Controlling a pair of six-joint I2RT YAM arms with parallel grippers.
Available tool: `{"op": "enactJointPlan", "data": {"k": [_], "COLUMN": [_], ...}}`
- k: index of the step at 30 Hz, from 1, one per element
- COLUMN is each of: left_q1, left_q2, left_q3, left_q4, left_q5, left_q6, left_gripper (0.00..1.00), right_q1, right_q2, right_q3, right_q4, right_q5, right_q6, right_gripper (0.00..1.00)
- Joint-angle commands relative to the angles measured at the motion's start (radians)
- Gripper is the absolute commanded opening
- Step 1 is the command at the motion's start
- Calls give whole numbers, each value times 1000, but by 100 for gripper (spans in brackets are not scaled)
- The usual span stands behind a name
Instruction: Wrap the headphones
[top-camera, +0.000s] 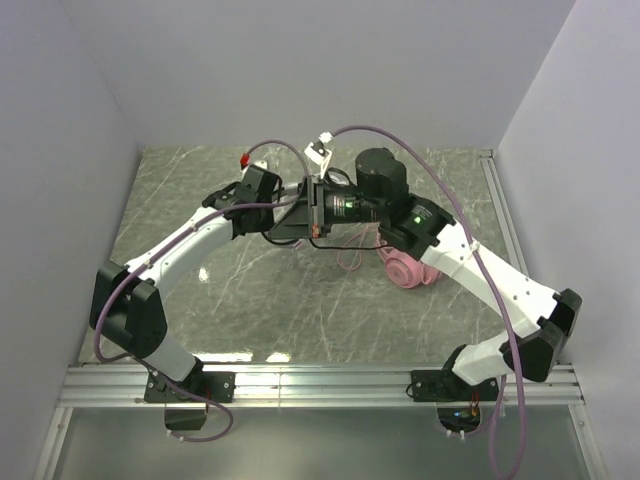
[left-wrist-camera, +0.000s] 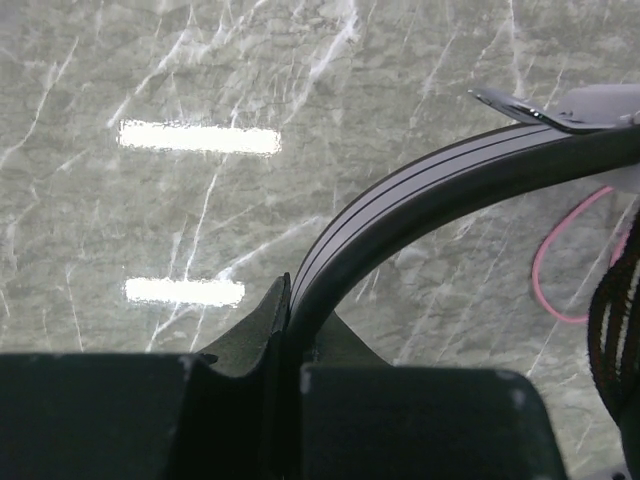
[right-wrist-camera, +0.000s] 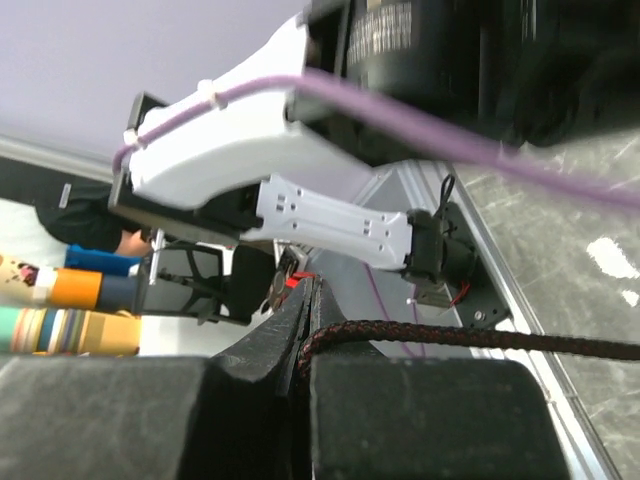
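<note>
Black headset band (left-wrist-camera: 400, 210), raised, clamped by left gripper (left-wrist-camera: 290, 320); its cable (right-wrist-camera: 480, 343) pinched in closed right gripper (right-wrist-camera: 303, 330); turns wound cannot be told. Pink headset (top-camera: 405, 268) lies on table (top-camera: 250, 320) below-right of the band, pink cable (left-wrist-camera: 534, 270) loose. Judged early: both wraps unfinished.

Glossy marbled table (left-wrist-camera: 200, 80), smooth plastic headband (left-wrist-camera: 420, 200), braided cable (right-wrist-camera: 480, 342).

no legible text, labels or numbers
</note>
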Motion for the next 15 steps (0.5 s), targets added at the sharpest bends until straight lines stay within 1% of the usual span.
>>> {"op": "enactJointPlan", "data": {"k": [1,2,5,6,10,12,15], "left_q1": [-45,-57,-106,-131,-189,-220,-249], "left_q2": [-23,-23,-17,-16,-31,-40,-49], "left_q3": [3,2,5,3,-26,-37,-50], "left_q4": [49,47,31,29,49,67,80], "left_q5": [-109,-129,-213,-257,-331,-356,-397], "left_q6": [24,27,30,30,42,45,53], "left_gripper": [0,0,0,0,0,0,0], "right_q1": [11,8,-19,-30,-104,-159,-208], "right_q2": [25,44,114,136,153,151,153], "right_q3": [171,240,334,344,342,325,311], "right_q4": [1,-20,-63,-63,-25,25,65], "right_q5": [-17,-20,-49,-67,-112,-141,-179], "right_q6": [-66,-86,-95,-92,-60,-23,8], "right_gripper": [0,0,0,0,0,0,0]}}
